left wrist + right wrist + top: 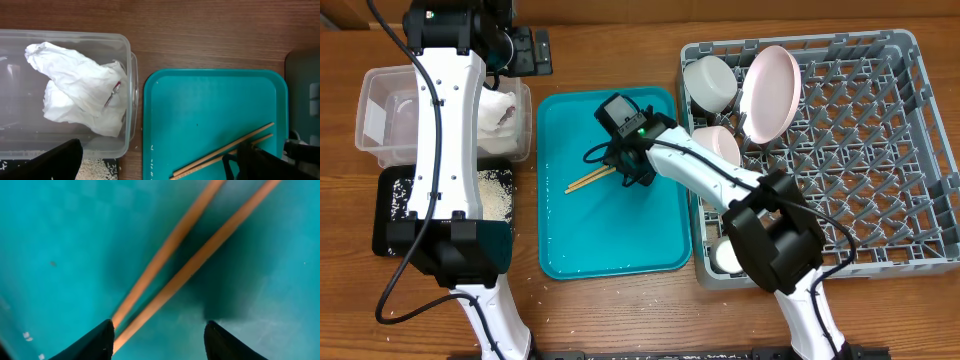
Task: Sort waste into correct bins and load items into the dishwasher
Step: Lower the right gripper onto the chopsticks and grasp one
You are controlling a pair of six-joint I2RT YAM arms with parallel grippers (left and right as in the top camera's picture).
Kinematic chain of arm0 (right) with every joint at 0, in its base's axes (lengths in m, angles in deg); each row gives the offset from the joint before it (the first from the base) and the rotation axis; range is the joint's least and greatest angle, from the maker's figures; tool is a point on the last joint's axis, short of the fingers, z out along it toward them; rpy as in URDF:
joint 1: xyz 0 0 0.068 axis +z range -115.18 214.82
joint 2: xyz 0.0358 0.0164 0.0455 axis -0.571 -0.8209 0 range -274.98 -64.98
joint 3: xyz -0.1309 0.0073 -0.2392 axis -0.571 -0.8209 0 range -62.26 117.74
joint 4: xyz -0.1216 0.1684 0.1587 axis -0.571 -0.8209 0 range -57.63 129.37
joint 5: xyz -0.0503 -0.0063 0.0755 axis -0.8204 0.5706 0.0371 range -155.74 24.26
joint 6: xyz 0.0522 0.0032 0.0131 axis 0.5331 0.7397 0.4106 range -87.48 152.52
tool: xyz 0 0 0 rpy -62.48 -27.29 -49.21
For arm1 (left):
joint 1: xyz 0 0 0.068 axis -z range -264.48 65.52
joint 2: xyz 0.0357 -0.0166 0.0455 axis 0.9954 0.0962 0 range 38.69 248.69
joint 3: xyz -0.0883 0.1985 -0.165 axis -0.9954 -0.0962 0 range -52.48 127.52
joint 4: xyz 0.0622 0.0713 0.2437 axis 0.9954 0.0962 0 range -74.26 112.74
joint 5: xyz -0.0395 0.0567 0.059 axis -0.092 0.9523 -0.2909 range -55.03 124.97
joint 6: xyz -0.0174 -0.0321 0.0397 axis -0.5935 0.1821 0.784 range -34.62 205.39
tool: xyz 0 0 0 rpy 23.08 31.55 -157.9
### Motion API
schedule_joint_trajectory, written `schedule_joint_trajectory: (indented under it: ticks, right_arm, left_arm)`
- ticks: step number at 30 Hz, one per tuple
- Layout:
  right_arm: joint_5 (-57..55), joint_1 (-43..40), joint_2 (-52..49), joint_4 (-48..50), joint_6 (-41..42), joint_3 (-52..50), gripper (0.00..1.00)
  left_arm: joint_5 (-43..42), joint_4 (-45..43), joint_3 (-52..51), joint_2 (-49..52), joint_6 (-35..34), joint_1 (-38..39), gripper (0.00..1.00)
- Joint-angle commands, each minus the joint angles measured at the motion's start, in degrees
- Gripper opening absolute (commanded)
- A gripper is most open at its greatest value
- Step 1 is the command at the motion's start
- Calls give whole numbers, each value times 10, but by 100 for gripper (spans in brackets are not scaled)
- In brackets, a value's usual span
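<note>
Bare teal tray surrounds the chopsticks; the dish rack wall and clear tub flank it.

Robot lab bench staged as a dish-clearing station, not a real kitchen. Wood-grain table with two white-and-black robot arms, left and right, working over it. Props: grey commercial dish rack, teal serving tray, clear plastic tub, black tray.
</note>
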Motion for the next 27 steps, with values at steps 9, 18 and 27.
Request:
schedule_joint_trajectory:
  ticks: [9, 18, 27]
  right_arm:
    - [10, -1, -40, -19, 22, -4, 50]
    - [-17, -8, -40, -10, 19, -3, 46]
    - [-35, -21, -68, -16, -23, 20, 45]
  left_arm:
    - [7, -2, 14, -16, -2, 0, 100]
    - [7, -2, 14, -16, -2, 0, 100]
    - [7, -2, 14, -16, -2, 0, 100]
